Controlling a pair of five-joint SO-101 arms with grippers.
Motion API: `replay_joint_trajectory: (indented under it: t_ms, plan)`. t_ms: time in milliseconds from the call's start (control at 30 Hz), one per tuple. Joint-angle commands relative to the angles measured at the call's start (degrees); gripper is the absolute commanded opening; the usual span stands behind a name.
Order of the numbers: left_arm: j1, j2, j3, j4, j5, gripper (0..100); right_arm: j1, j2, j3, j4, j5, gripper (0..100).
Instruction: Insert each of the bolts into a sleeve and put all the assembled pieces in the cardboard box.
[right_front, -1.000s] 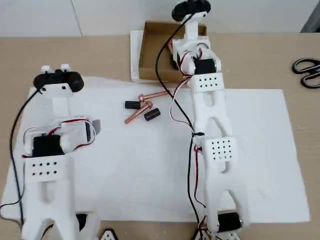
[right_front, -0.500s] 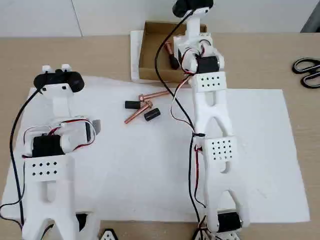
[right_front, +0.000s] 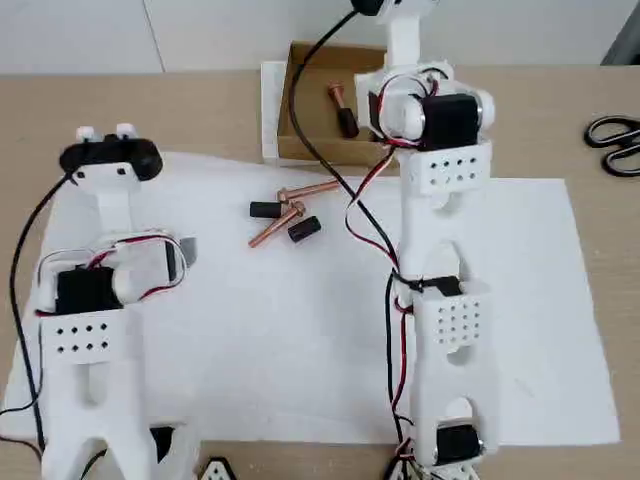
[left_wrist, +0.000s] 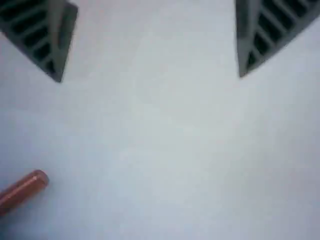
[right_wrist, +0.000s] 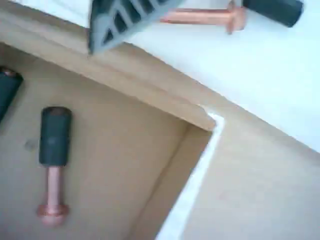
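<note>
- cardboard box (right_front: 308, 125) is found at the upper centre of the high view, on the bench (right_front: 150, 110), touching the far edge of a white sheet (right_front: 300, 340).
- two assembled pieces (right_front: 341, 108), each a bolt pushed into a dark sleeve, are laid flat inside the box, towards its right side.
- upper bolt (right_front: 308, 189) and lower bolt (right_front: 273, 228) are left loose on the sheet just below the box. One empty sleeve (right_front: 265, 209) is laid to their left, and another sleeve (right_front: 304, 229) just beside the lower bolt's head.
- left claw (left_wrist: 150, 75) is held wide open over bare sheet, with nothing gripped.
- right claw (right_wrist: 107, 30) is held over the box's edge; whether it is open or closed cannot be told.
- scissors (right_front: 612, 132) are laid at the right edge of the high view.
</note>
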Motion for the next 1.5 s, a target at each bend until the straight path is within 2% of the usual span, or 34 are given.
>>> replay_joint_trajectory:
  t_ms: [0,167,333,533,733,867,1033,1267,1467]
  plan:
    - [-4.13,-0.53,-7.78,3.43,-0.09,22,0.48,-8.48,-2.46,2.24,0.44,21.2]
    - [-12.31,-0.26,-19.82,12.66,-3.25,22,0.84,-14.99,6.51,2.59,0.44,21.2]
    - [-18.46,-0.44,-29.76,21.80,-6.33,22,0.22,-30.90,24.09,2.68,0.44,21.2]
    - [-23.82,-0.70,-35.74,26.11,-8.09,22,-1.10,-52.88,55.38,1.98,0.00,21.2]
    - [-27.52,-1.85,-35.91,26.20,-6.59,22,-0.75,-66.07,75.34,-1.45,0.09,21.3]
    - [-25.23,-5.27,-35.91,26.20,-5.54,22,-1.71,-66.59,90.46,-9.45,0.35,21.3]
    - [-19.78,-6.33,-32.75,26.20,-5.27,22,-1.71,-64.22,103.74,-27.38,0.26,21.3]
    - [-16.00,-1.58,-20.70,26.20,-3.60,22,-2.07,-58.77,106.02,-34.59,0.44,21.3]
    - [-3.96,-1.14,-19.82,26.11,-3.43,22,-3.21,-52.18,106.02,-41.27,-0.09,21.3]
